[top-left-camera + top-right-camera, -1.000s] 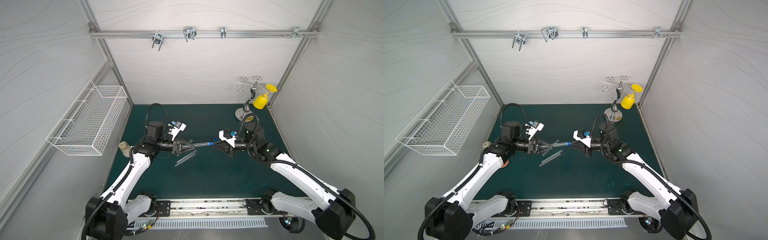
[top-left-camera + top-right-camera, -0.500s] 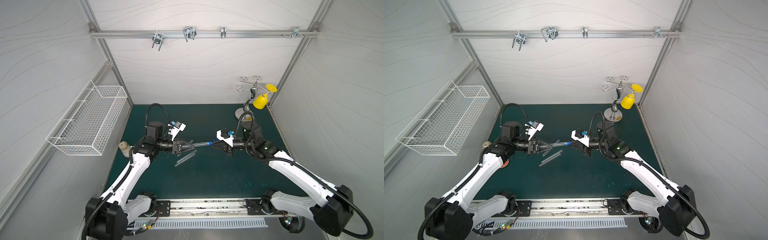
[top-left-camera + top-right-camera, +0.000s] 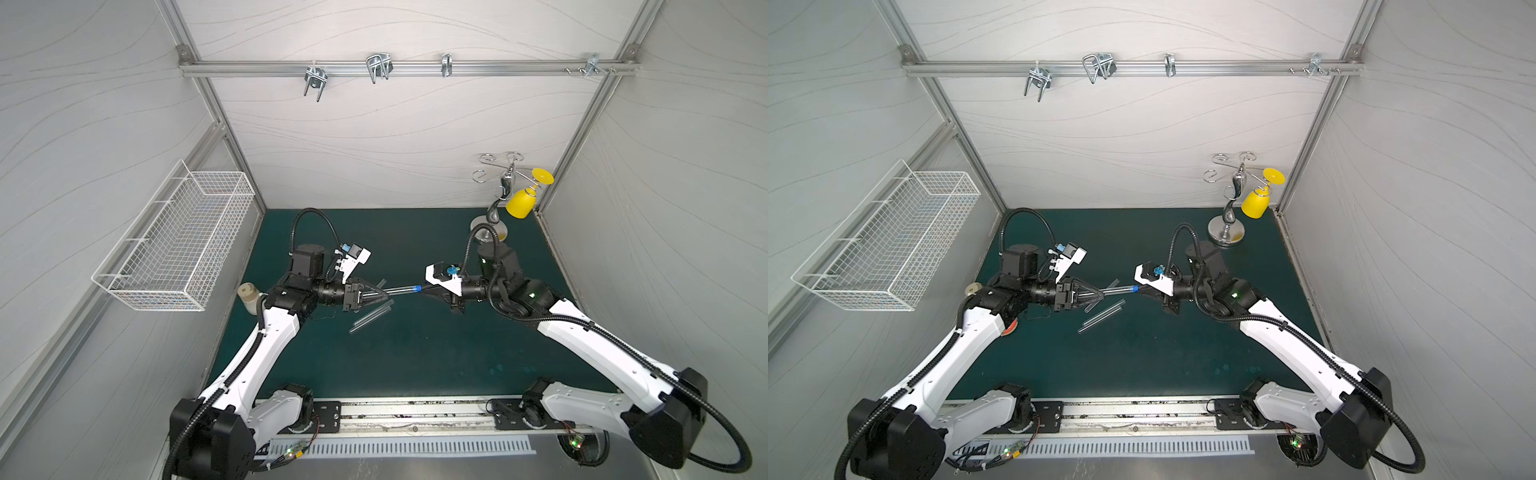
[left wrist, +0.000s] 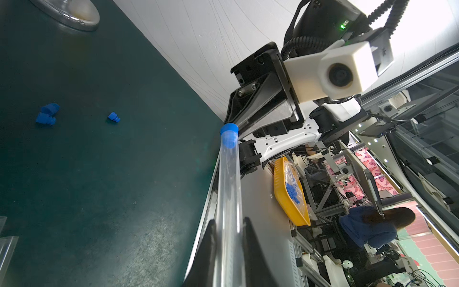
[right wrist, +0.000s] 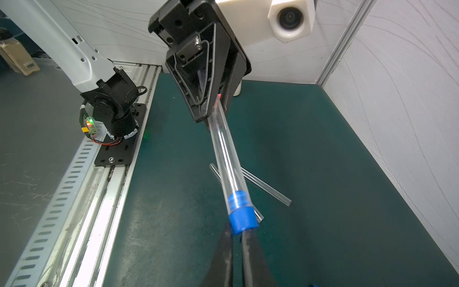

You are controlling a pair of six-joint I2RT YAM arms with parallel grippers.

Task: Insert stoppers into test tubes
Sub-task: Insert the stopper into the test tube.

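Right gripper tips hide behind the stopper.

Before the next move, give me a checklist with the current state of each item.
1. Grip: the left gripper holds the tube, jaws closed on it: ok.
2. Seating: the stopper sits in the tube mouth, plug inside, cap at the rim: ok.
3. Release: the right gripper free of the stopper: cannot tell; jaws nearly shut at the cap's end.
4. Stock: spare tubes lie on the mat: ok.
5. Stock: loose stoppers lie on the mat, seen in the left wrist view: ok.
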